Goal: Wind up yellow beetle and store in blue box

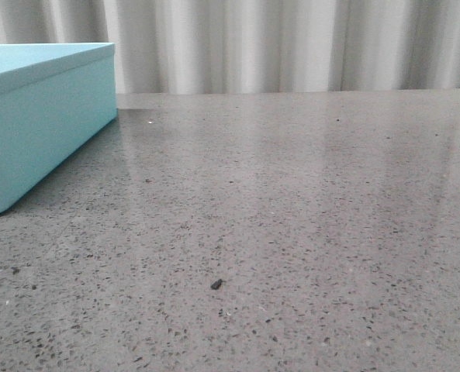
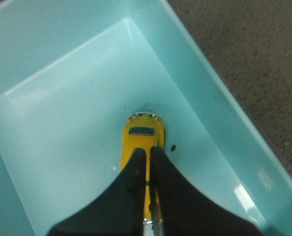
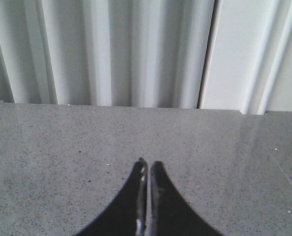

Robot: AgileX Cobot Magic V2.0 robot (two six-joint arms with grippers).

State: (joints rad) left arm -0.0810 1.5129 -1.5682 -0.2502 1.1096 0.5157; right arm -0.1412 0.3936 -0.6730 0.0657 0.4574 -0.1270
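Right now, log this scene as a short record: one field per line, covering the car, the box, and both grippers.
yellow beetle: inside the blue box, over its floor, roof towards the left wrist camera
blue box: open, on the table's left side
left gripper: above the beetle, jaws shut over its roof; holding nothing
right gripper: jaws shut, holding nothing, over bare table
small dark speck: on box floor beside the car

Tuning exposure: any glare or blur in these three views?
Front view: pale sheen streaks on the table, blue box sharp. Left wrist view: small glare patch on the box rim, yellow beetle slightly soft, left gripper dark. Right wrist view: bright curtain, right gripper silhouetted.
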